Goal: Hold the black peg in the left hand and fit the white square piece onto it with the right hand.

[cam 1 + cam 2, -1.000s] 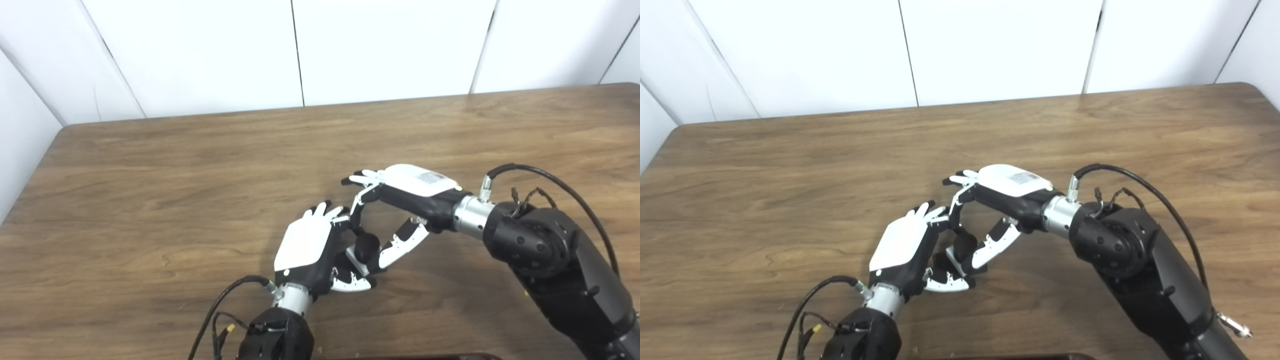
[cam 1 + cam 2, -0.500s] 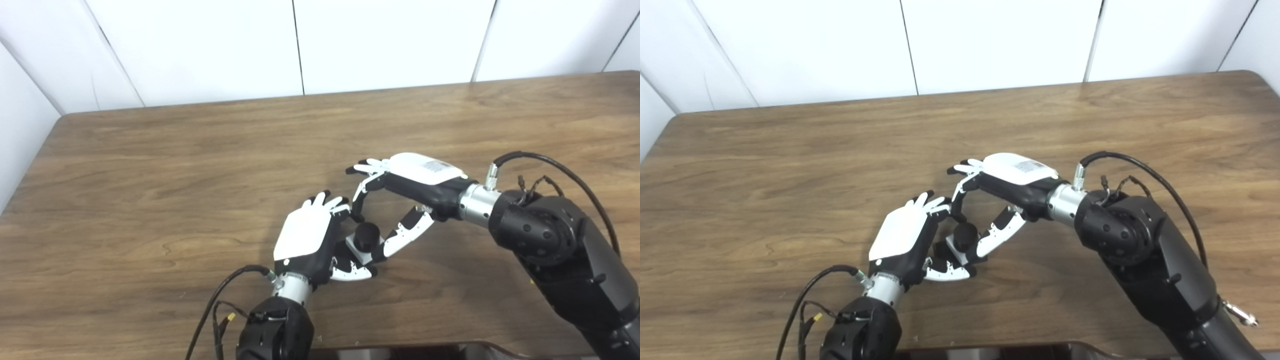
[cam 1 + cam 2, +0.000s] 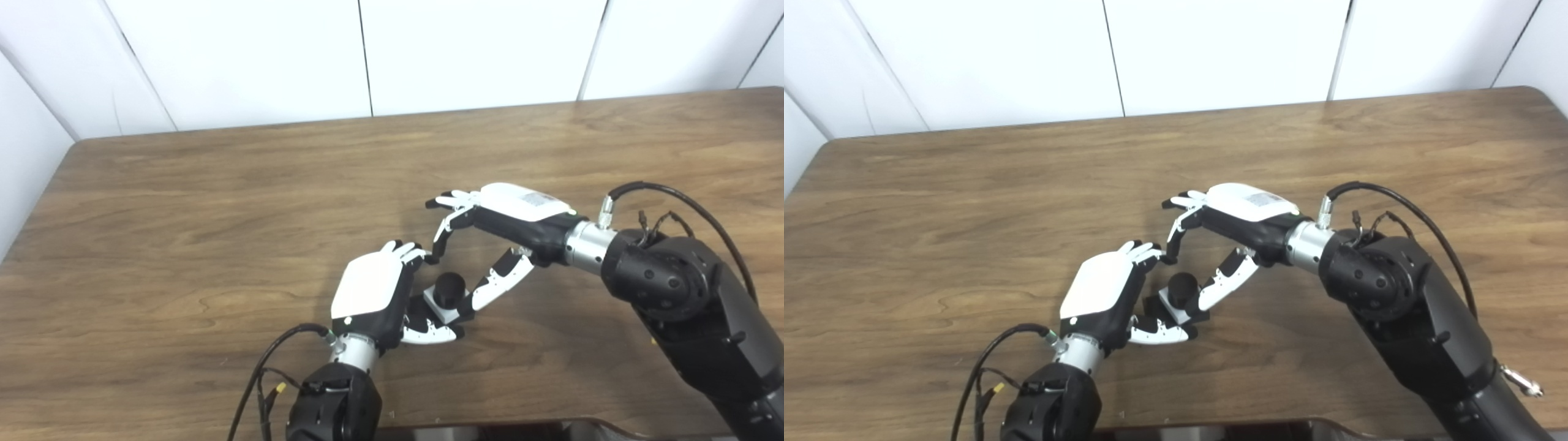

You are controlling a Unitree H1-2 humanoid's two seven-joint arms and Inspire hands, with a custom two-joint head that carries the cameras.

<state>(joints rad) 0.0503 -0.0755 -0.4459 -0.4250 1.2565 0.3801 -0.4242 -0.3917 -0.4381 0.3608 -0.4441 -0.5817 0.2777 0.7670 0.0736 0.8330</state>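
Both views match: black peg (image 3: 450, 286) thru white square piece (image 3: 436, 304), btwn both hands.

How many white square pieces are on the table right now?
1: the white square piece sits around the black peg, between the left hand and right hand. Others might be hidden.

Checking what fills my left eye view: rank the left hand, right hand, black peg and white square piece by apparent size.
1. Right hand and left hand: look alike, cannot rank.
2. Black peg and white square piece: both small; the piece is partly hidden, so unsure.
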